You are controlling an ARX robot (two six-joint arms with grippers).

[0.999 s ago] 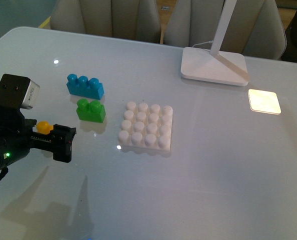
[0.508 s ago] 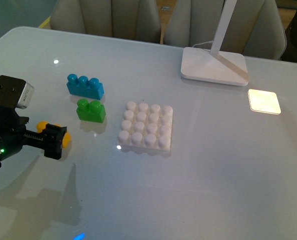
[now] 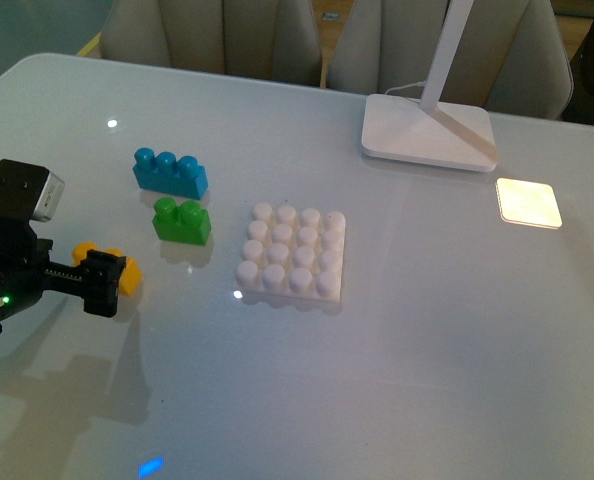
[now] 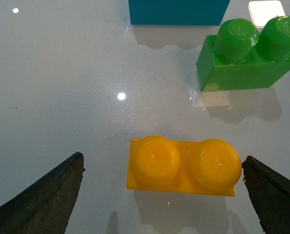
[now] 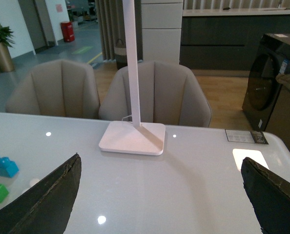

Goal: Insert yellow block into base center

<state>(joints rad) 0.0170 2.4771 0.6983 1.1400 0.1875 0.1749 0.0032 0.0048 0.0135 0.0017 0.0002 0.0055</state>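
The yellow block (image 4: 184,165) lies flat on the white table, studs up, between the open fingers of my left gripper (image 4: 162,157). One finger nearly touches its end; the other stands well off. In the front view the left gripper (image 3: 102,282) is low at the left and partly hides the yellow block (image 3: 129,273). The base (image 3: 292,255), a white studded plate, lies mid-table, to the right of the block and apart from it. My right gripper (image 5: 160,158) is open and empty above the table; it does not show in the front view.
A green brick (image 3: 183,221) and a blue brick (image 3: 171,172) lie just behind the yellow block, left of the base. A white lamp foot (image 3: 429,132) with its slanted stem stands at the back right. A bright light patch (image 3: 528,202) lies on the table at the right.
My left gripper has moved left and lower, and its open fingers now stand on either side of the yellow block. The bricks and base have not moved.
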